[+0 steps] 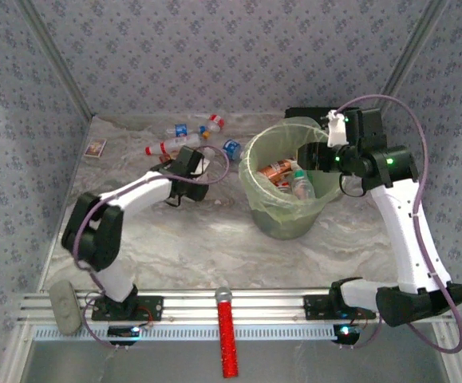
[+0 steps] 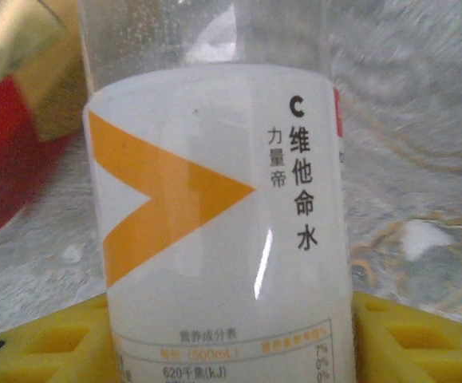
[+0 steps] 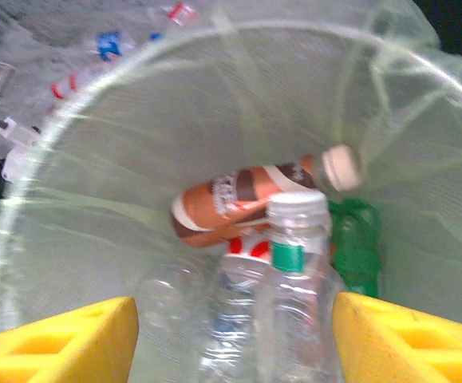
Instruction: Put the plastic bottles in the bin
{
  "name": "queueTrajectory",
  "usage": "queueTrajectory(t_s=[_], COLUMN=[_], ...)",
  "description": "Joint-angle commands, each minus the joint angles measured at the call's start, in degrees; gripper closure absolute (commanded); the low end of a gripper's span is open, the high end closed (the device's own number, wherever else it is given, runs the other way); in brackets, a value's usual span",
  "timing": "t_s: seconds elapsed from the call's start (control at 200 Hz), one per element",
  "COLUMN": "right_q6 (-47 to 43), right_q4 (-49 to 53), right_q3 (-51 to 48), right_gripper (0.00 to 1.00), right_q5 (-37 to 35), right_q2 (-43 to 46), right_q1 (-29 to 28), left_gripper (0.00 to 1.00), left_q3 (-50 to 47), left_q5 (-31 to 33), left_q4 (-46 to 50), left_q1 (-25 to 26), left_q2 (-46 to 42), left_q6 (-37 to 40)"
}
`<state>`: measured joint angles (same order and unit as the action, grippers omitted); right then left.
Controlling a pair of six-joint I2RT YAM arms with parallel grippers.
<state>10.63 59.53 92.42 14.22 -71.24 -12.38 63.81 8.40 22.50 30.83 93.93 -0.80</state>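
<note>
From above, the bin [image 1: 282, 219] sits centre-right, loose bottles [image 1: 167, 146] at its 10 o'clock. Left wrist: the left gripper [image 2: 231, 351] pinches a white-labelled bottle [image 2: 215, 199]. Right wrist: the right gripper [image 3: 234, 343], fingers [image 3: 63, 343] spread, hangs over binned bottles [image 3: 238, 203].

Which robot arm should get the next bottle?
Left, probably. The left gripper has a white-labelled bottle between its fingers, beside the loose bottles. The right gripper hangs open above the bin, away from them.
</note>
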Motion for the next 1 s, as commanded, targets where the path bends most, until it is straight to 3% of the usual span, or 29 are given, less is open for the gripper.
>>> queueTrajectory(t_s=[0.0, 0.08, 0.19, 0.36, 0.6, 0.71, 0.994], right_q6=[3.59, 5.1, 6.48, 7.11, 9.27, 10.47, 13.82], right_q4=[-4.58, -6.72, -9.48, -12.13, -16.77, -17.49, -20.0], right_q3=[2.59, 4.61, 7.57, 12.23, 15.71, 16.8, 17.22], right_gripper=[0.34, 0.34, 0.34, 0.24, 0.14, 0.11, 0.11], right_q5=[7.69, 9.76, 10.9, 10.2, 13.37, 12.68, 16.64], right_q2=[1.13, -0.12, -2.79, -8.65, -15.4, -18.55, -24.1], right_q1=[-1.13, -3.18, -7.41, -14.32, -18.86, -19.65, -21.54], left_gripper=[0.55, 0.56, 0.59, 0.62, 0.66, 0.66, 0.66], left_q3=[-1.82, -3.75, -7.68, -13.06, -15.29, -14.4, -14.37], left_q5=[0.07, -0.52, -6.49, -14.48, -16.57, -16.72, -16.26], left_q4=[-2.67, -2.86, -7.0, -17.28, -26.46, -26.29, -27.35], left_q1=[0.6, 0.67, 1.02, 3.83, 9.97, 11.1, 12.55], left_q2=[-9.31, -14.99, -22.99, -31.97, -35.0, -34.87, -35.6], left_q6=[-5.79, -8.42, -11.9, -16.1, -18.52, -19.68, -19.64])
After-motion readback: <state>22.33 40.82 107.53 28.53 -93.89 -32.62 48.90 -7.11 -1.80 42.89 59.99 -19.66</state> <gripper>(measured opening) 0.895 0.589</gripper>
